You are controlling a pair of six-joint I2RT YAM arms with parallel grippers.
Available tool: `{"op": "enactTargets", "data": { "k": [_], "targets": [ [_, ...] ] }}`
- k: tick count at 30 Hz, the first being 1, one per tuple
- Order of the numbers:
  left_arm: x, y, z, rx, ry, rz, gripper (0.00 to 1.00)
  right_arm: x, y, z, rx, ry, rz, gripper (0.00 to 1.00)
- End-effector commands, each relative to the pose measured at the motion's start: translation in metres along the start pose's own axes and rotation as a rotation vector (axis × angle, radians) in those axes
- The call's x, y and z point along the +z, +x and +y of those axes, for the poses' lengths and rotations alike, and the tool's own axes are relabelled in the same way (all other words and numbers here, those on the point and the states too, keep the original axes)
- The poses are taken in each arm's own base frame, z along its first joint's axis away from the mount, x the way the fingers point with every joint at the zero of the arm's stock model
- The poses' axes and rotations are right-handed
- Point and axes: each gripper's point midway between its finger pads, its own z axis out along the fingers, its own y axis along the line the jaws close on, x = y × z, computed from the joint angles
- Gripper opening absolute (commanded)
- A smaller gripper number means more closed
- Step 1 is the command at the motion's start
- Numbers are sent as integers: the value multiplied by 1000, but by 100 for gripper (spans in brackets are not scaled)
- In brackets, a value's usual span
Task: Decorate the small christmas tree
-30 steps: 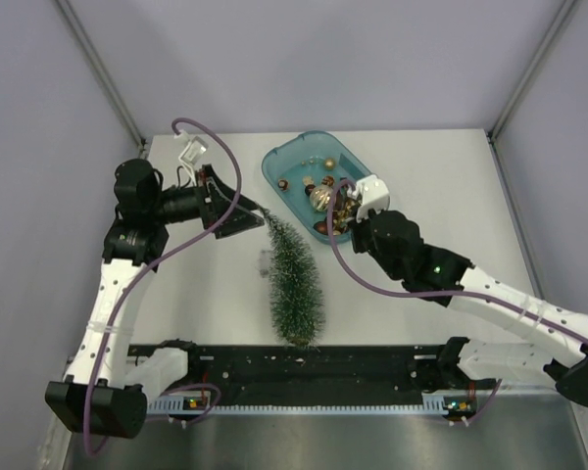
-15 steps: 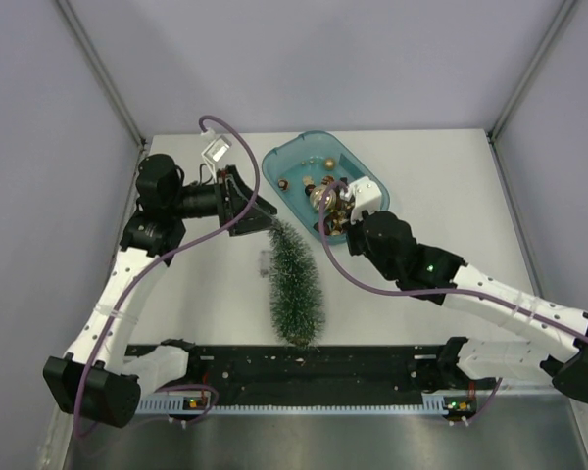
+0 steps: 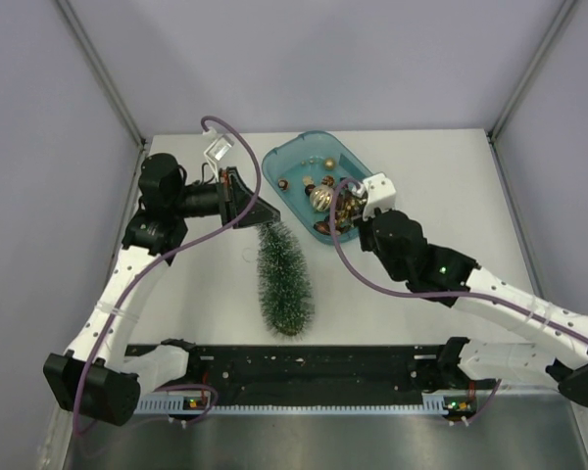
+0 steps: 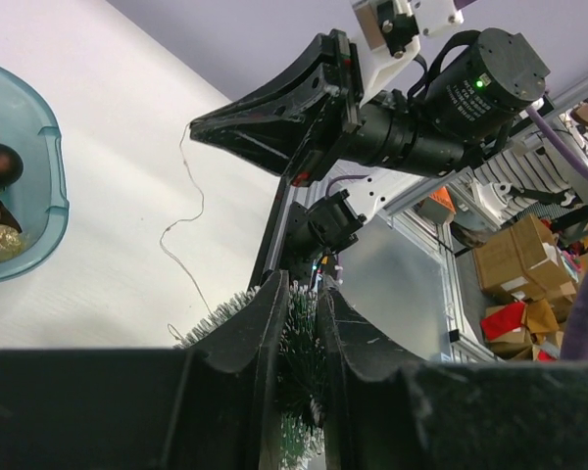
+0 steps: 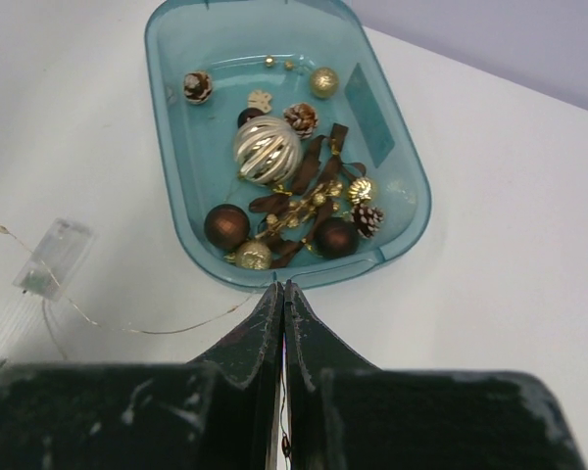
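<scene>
Teal tray (image 3: pixel 274 162): far-centre of white worktop (image 3: pixel 441 176), at 1 o'clock from tree; long axis runs approx 11 to 5 in top view.
Tree (image 3: pixel 284 279): upright mid-worktop, thin tip at top, wide end at bottom close to the arm bases; green bristles, frosted whitish.
L jaws: at tree's top end; almost closed, w/ tip bristles pinched btwn the two fingers (image 4: pixel 260 333).
R jaws: fully closed on a thin wire (image 5: pixel 137 331); raised off worktop near tray's 5 o'clock end; in R wrist view the tips line up w/ tray's near rim.
Wire: runs from R jaws toward 9 o'clock in R wrist view, over bare worktop, to box; in L wrist view it dangles in loose bends from R jaws down to worktop.
Box (image 5: pixel 54 257): small, clear plastic, flat on worktop at 9 o'clock of tray's near end in R wrist view; hidden by tree in top view.
Striped ball (image 5: pixel 267 149): gold, biggest item, mid-tray.
Brown balls (image 5: pixel 225 225): two, toward tray's near end, one at 8 and one at 5 o'clock of striped ball.
Cones (image 5: pixel 198 86): three pine cones, spread around tray.
Ribbon (image 5: pixel 309 176): brown tangle w/ gold beads, just beside striped ball at its 4 o'clock.
Gold ball (image 5: pixel 323 81): small, at tray's far end.
</scene>
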Motion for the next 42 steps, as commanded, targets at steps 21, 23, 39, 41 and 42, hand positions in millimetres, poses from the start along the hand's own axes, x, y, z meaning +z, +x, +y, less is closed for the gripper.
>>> {"op": "enactTargets", "data": {
  "k": [21,23,39,41,42],
  "targets": [
    [-26,-9,-13,160,-93,-57,14,-44,30,-143,-165,657,192,0],
    [-27,-9,-11,163,-104,-60,14,-52,25,-155,-171,719,185,0],
    [-40,-27,22,191,-283,-143,12,-91,-11,-50,-89,-73,7,0],
    [-41,-31,26,187,-306,-159,12,-104,-17,-8,-87,-279,-28,0],
    [-42,-33,27,188,-313,-165,12,-108,-21,7,-93,-333,-36,0]
  ]
}}
